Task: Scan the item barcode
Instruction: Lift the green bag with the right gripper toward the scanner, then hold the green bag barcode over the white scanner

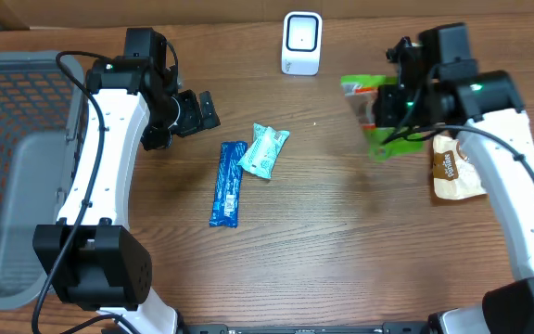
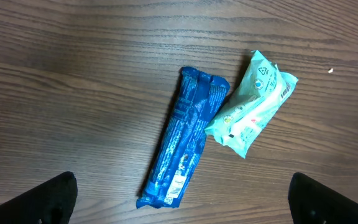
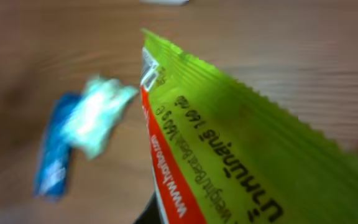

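The right claw [image 1: 392,104] grips a green bag [image 1: 363,89] clear of the worktop [image 1: 341,232]. A white scanner [image 1: 301,43] stands ahead of it to the left, and a beige packet [image 1: 454,172] lies near behind it. The left claw [image 1: 200,109] is spread wide. A blue packet [image 1: 229,184] and a mint packet [image 1: 264,150] touch each other right of it, and a grey basket [image 1: 17,65] sits well to its left.

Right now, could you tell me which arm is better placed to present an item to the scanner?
Right: the right gripper is shut on the green pouch near the white scanner; the left gripper is open and empty.
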Robot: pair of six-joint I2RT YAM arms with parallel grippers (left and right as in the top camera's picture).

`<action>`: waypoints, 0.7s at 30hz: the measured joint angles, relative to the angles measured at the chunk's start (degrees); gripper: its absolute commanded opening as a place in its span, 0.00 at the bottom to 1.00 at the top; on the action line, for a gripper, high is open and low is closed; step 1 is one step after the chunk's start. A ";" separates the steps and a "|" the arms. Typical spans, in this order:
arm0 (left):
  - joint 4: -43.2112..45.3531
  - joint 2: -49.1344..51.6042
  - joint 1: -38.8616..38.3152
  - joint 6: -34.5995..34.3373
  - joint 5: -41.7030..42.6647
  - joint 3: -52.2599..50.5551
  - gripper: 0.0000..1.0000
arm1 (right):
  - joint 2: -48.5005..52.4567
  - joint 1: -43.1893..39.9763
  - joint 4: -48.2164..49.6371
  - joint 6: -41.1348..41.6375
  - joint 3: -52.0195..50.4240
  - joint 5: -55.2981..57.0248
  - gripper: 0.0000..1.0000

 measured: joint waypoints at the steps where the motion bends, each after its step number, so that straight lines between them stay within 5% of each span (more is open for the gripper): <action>1: -0.02 0.00 0.00 0.00 -0.02 0.00 1.00 | 0.17 1.49 1.60 1.11 0.00 4.70 0.04; 6: 0.02 0.00 0.00 0.00 -0.02 0.00 1.00 | 3.87 8.04 11.63 3.34 0.07 24.46 0.04; 10: 0.02 0.00 0.00 0.00 0.00 0.00 1.00 | 11.04 11.23 23.98 -2.43 0.15 35.69 0.04; 21: 0.07 0.00 0.00 0.00 0.00 0.00 1.00 | 28.92 12.28 39.26 -20.87 16.63 44.83 0.04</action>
